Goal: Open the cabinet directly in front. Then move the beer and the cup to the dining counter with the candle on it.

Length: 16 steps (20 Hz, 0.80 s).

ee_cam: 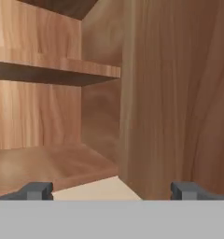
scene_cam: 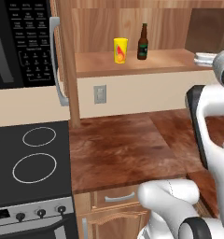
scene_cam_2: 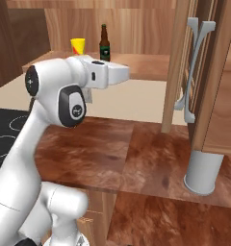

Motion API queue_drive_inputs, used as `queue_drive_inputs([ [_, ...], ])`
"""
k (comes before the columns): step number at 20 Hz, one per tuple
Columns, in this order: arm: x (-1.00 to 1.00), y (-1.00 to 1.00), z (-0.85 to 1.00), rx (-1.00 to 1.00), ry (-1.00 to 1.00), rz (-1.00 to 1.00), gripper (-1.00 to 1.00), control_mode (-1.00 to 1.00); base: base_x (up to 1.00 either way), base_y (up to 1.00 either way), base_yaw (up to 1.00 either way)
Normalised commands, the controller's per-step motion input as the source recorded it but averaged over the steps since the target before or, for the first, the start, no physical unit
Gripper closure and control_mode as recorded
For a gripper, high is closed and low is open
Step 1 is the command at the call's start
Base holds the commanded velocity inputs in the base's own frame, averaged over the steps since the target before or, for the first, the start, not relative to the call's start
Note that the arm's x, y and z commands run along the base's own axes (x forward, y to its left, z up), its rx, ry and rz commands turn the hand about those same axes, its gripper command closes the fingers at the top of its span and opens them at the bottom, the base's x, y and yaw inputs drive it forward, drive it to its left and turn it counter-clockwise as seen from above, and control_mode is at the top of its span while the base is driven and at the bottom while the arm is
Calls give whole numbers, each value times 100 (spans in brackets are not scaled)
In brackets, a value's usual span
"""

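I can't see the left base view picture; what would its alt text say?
An open wooden cabinet holds a yellow cup and, beside it on the right, a taller brown beer bottle on its lower shelf. Below lie a reddish-brown worktop and a black stove; the robot's white arm rises at right.

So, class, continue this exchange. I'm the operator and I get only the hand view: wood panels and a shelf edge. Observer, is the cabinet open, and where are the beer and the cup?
Observer: Yes, the cabinet is open. Both base views look straight in past its swung-out doors.
Operator: Where is the beer?
Observer: The beer stands upright on the lower shelf, near the front edge.
Operator: And the cup?
Observer: The cup stands upright on the same shelf, left of the beer in both base views, with a gap between them.
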Motion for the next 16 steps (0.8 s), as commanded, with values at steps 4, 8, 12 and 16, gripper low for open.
queue_drive_inputs([
  [4, -19, 67, 6, 0, 12, 40, -100, -100, 0, 0, 0],
  [8, -10, 48, 2, 0, 16, 40, -100, -100, 0, 0, 0],
  [12, -2, 34, 0, 1, 18, 33, -100, -100, 0, 0, 0],
  [16, 0, 9, 0, 0, 2, 7, -100, -100, 0, 0, 0],
])
